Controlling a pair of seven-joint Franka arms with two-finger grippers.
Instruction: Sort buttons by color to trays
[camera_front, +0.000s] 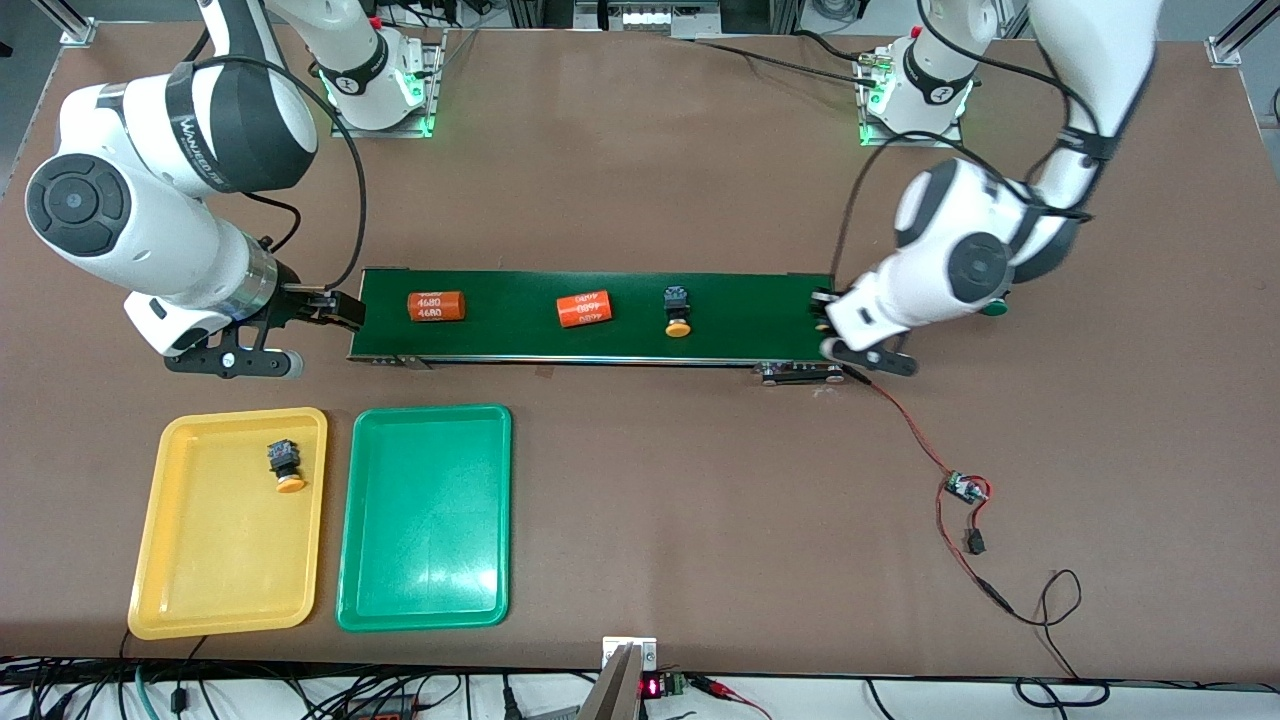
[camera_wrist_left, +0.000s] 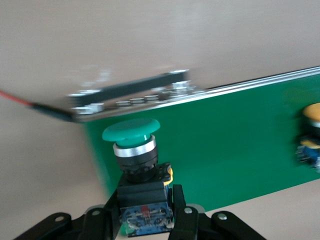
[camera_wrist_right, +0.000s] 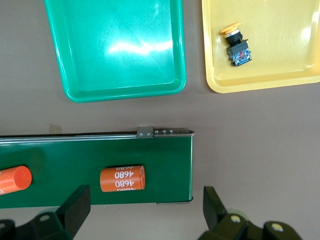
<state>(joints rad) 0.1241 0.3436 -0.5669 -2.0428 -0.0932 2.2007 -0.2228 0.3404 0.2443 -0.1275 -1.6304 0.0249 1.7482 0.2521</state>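
Buttons, near to far: yellow tray (camera_front: 180, 590) nearest front cam, w/ one yellow-cap button (camera_front: 285, 466) lying in its farther part. Green tray (camera_front: 425, 600) just beside it toward left arm's end, no button in it yet. Farther: dark-green belt (camera_front: 520, 335). On it a 2nd yellow-cap button (camera_front: 677, 309), cap toward cam, plus two orange cylinders (camera_front: 436, 306) (camera_front: 583, 309), not task items.

Left pincer (camera_wrist_left: 147, 212) at belt's end on left arm's side, clamped narrow on black/blue body of green-cap button (camera_wrist_left: 134, 150); cap points away from pincer. Grip looks square on body. Step in hand (judged): set it down on belt. Do well: lift clear of belt rail first, keep grip on body not cap, set down low on belt before releasing so it doesn't roll off.

Right pincer (camera_wrist_right: 145, 212) spread wide, nothing held, over belt's end on right arm's side; waiting.

Writing: cylinders read "4680" repeated. Right arm's band reads roughly "WANJEED", uncertain.
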